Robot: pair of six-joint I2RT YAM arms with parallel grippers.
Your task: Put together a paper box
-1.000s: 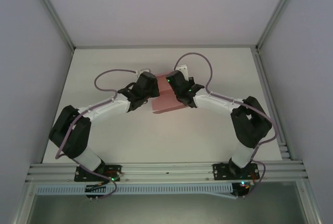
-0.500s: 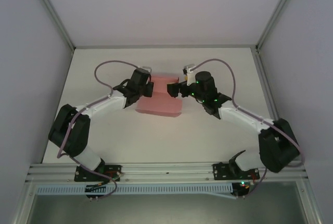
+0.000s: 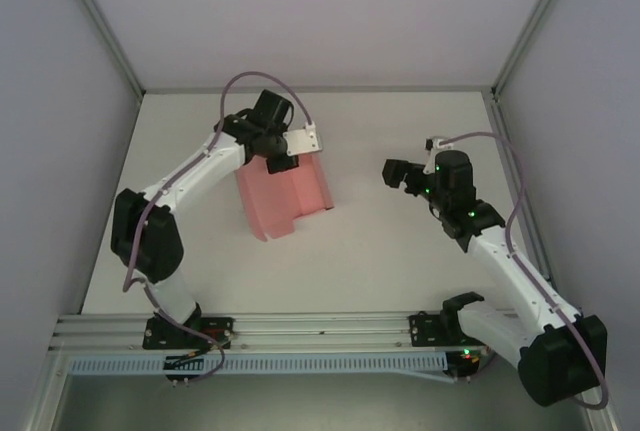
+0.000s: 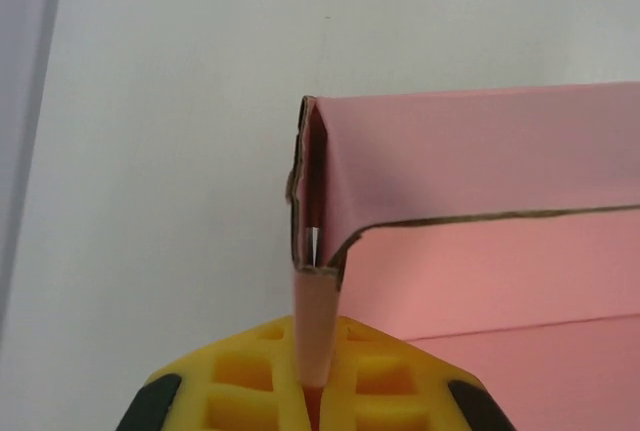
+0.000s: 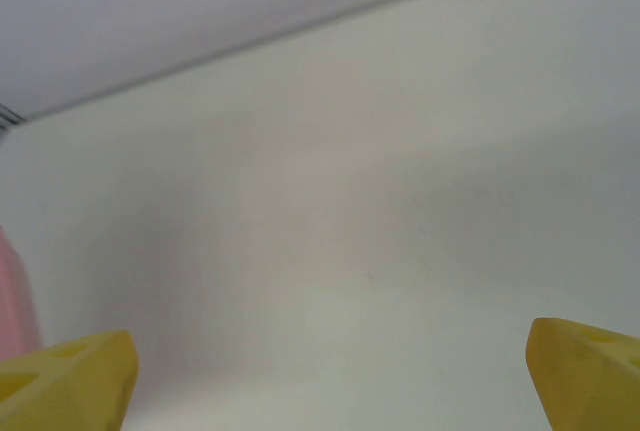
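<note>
The pink paper box (image 3: 280,196) is held partly folded above the white table, left of centre. My left gripper (image 3: 278,159) is shut on its far edge. In the left wrist view a narrow pink flap (image 4: 316,326) is pinched between the yellow fingers (image 4: 390,381), and the folded card (image 4: 480,211) spreads to the right. My right gripper (image 3: 392,173) hangs open to the right of the box, apart from it. Its yellow fingertips (image 5: 65,376) stand wide apart with bare table between them, and a sliver of pink (image 5: 15,296) shows at the left edge.
The white table (image 3: 380,251) is walled by grey panels on both sides and at the back. An aluminium rail (image 3: 320,331) runs along the near edge by the arm bases. Purple cables loop over both arms.
The right gripper let go of the box and drew back to the right. The left gripper swung the box round toward the front left, still holding it.
</note>
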